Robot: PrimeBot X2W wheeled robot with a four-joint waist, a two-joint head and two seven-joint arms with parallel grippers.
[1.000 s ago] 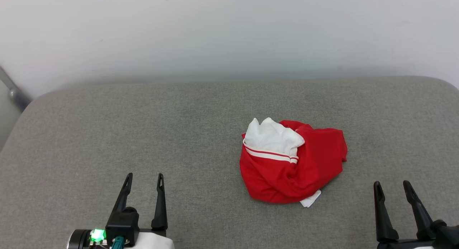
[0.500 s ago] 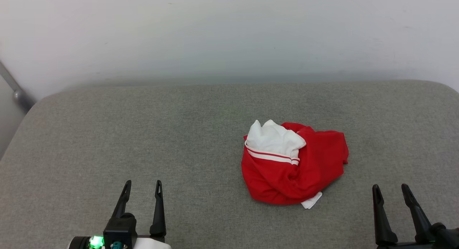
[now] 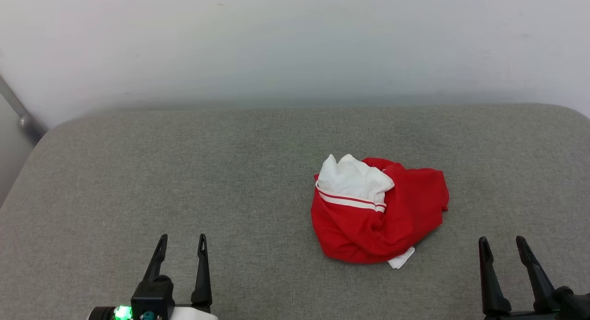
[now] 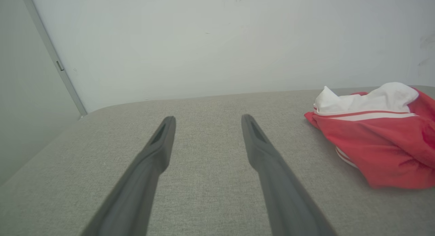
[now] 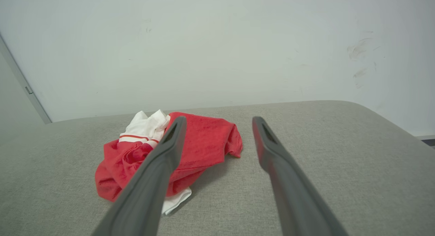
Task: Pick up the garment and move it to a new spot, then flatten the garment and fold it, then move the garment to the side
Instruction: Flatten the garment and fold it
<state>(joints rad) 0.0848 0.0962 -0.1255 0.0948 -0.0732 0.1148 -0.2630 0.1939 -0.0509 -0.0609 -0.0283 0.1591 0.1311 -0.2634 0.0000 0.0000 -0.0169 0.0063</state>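
**Item 1. Left end effector (image 3: 183,239).** Released: the two dark fingers are spread wide with nothing between them. It is held well above the counter (image 3: 184,172) at the 7 o'clock corner of the head view, fingers pointing to 12 o'clock. Bare grey cloth is seen ahead of the tips in the left wrist view.

**Item 2. Right end effector (image 3: 501,240).** Released likewise: the fingers are parted and empty. It is placed at the 5 o'clock corner of the head view, fingers pointing to 12 o'clock.

**Item 3. Garment (image 3: 382,214).** A crumpled red heap lying on the counter, right of centre and apart from both end effectors.
- A white sleeve with striped trim is bunched at the heap's 10 o'clock side.
- A small white scrap is seen at its 5 o'clock edge.
- No lettering is shown.
- The heap is nearly round. Its slightly longer axis is judged to run from 2 o'clock to 8 o'clock in the head view.

**Item 4. Governing relation.**
- From the right end effector the garment is found near, at about 10 o'clock. In the right wrist view it lies just ahead and to 10 o'clock of the fingertips.
- From the left end effector it is found well apart, between 2 and 3 o'clock.
- The right arm is judged the nearer, and a short reach forward and leftward is called for.
- The pick-up is not yet begun.

**Item 5. Wall (image 3: 295,43).** Plain and pale, standing behind the counter at 12 o'clock.
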